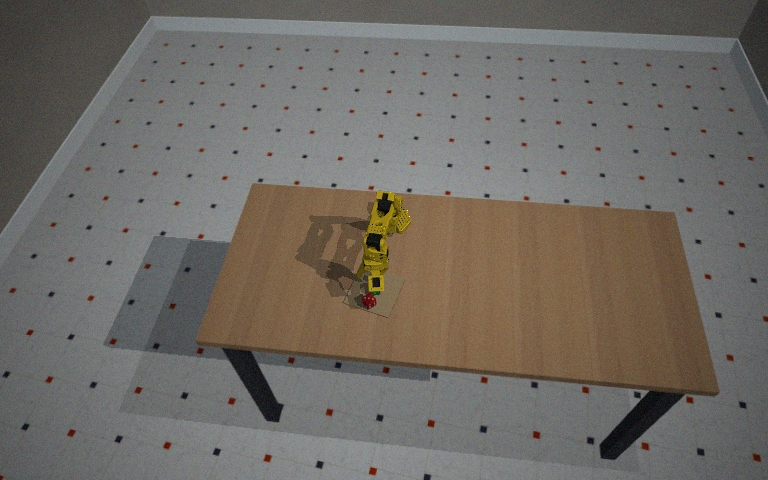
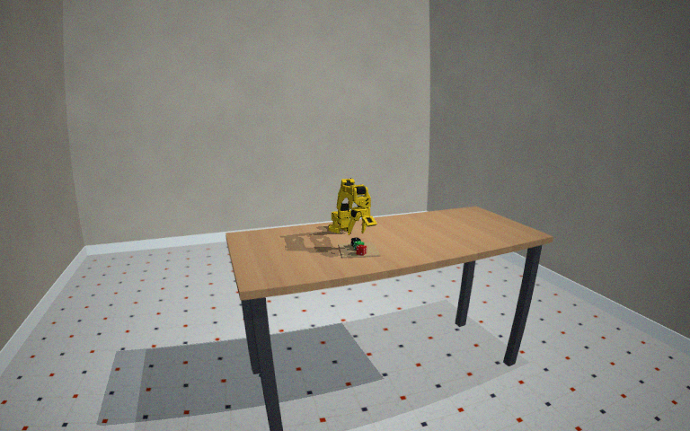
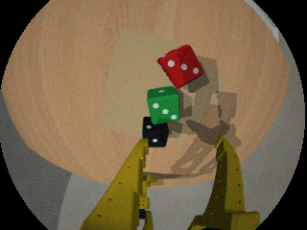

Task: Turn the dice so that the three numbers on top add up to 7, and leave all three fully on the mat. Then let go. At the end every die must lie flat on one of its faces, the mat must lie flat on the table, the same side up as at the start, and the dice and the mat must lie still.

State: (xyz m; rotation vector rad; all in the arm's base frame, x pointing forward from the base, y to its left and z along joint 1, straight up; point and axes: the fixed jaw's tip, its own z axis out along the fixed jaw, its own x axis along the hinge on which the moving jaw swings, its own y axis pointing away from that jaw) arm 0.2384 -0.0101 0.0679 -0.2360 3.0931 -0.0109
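Observation:
My gripper (image 3: 182, 140) (image 2: 357, 233) is open and empty, raised above the table on the robot side of the dice. The red die (image 1: 369, 300) (image 2: 361, 250) (image 3: 180, 66) is farthest out on the mat (image 1: 390, 303) (image 2: 371, 252) (image 3: 125, 77); its large face in the wrist view, seemingly the top, shows three pips. The green die (image 1: 376, 293) (image 2: 358, 244) (image 3: 164, 108) also seems to show three on top, with one on its side. The black die (image 2: 355, 241) (image 3: 155, 133) is nearest the robot, close against green; its top looks like one, but is hard to read. It is hidden in the top view.
The mat looks flat on the wooden table (image 1: 509, 283) (image 2: 432, 239). The yellow arm (image 1: 376, 240) (image 2: 362, 203) stands at the table's back edge and reaches toward the mat, casting shadows to its right. Red and green are close together; a gap is hard to tell.

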